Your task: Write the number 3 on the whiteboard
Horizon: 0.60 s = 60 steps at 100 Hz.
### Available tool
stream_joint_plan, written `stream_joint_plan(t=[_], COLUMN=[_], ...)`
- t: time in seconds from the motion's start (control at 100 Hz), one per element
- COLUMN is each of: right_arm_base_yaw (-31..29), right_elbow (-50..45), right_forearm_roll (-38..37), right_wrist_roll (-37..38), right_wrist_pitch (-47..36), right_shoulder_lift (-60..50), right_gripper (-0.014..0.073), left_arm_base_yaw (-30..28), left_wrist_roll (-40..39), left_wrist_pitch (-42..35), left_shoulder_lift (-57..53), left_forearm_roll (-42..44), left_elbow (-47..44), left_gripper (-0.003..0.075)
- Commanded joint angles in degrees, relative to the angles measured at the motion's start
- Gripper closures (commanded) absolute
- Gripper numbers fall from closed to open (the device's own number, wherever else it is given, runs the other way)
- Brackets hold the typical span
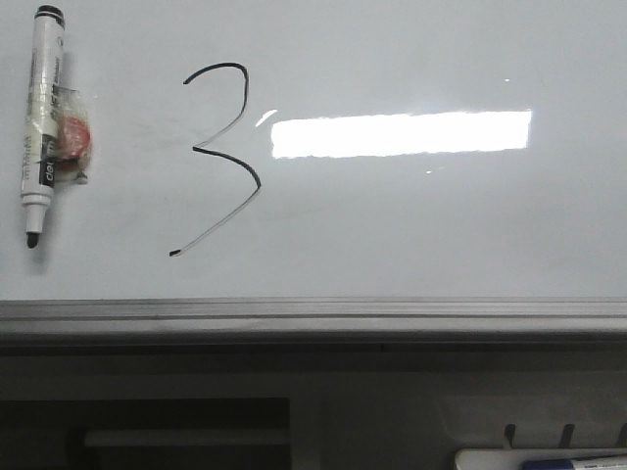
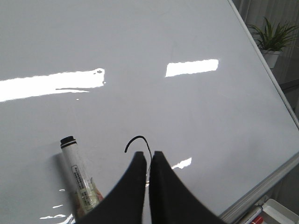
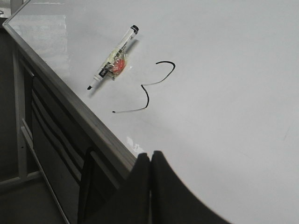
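Whiteboard (image 1: 411, 235) fills most of the front view. It is pale and shiny, with a bright long patch of light (image 1: 402, 133) on it. A grey rail (image 1: 313, 313) runs along its near edge.

The number 3 (image 1: 223, 157) is drawn on the board in thin black line. It has pointy bends and a long thin tail at the end. The patch of light sits just beside it.

A marker (image 1: 40, 122) lies flat on the board, near the 3 but not touching it. It is white with a black end and its cap is off, so the dark tip shows. A small red thing in clear tape (image 1: 71, 139) is stuck to its side.

The left gripper (image 2: 148, 156) has its two black fingers pressed together, with nothing between them. It hangs over the board. The curved top of the 3 shows just past its fingertips, and part of the line is hidden behind them. The marker lies near it, off to one side, and no finger touches it.

The right gripper (image 3: 150, 156) also has its fingers pressed together and holds nothing. It sits over the edge of the board by the rail. The 3 lies on the board out ahead of it, well apart, and the marker lies farther off past the 3.

A green plant in a white pot (image 2: 273, 39) stands beyond the far side of the board in the left wrist view.
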<state>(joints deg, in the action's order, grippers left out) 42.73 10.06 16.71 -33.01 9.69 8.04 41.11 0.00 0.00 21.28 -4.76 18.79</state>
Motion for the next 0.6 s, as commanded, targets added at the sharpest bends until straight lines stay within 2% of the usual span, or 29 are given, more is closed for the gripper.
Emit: stream_joint_plan(t=[0.0, 0.16, 0.59], right_arm_base_yaw=[-0.1, -0.1, -0.1], right_elbow=[1.6, 1.6, 1.6], right_forearm_roll=[0.4, 0.4, 0.4], right_wrist_roll=[0.0, 0.0, 0.0], right_wrist_pitch=[-4.0, -4.0, -4.0], right_shoulder_lift=[0.5, 0.5, 0.5], right_gripper=[0.0654, 0.0654, 0.0654], left_arm_base_yaw=[-1.0, -7.2, -33.8], left_wrist_roll=[0.0, 0.0, 0.0], left_wrist_pitch=[-3.6, -3.4, -1.3], left_shoulder_lift=[-0.6, -4.6, -20.5], left_forearm_roll=[0.1, 4.0, 5.1], left_elbow=[0.9, -2.8, -16.2], left_gripper=[0.0741, 0.0741, 0.0741])
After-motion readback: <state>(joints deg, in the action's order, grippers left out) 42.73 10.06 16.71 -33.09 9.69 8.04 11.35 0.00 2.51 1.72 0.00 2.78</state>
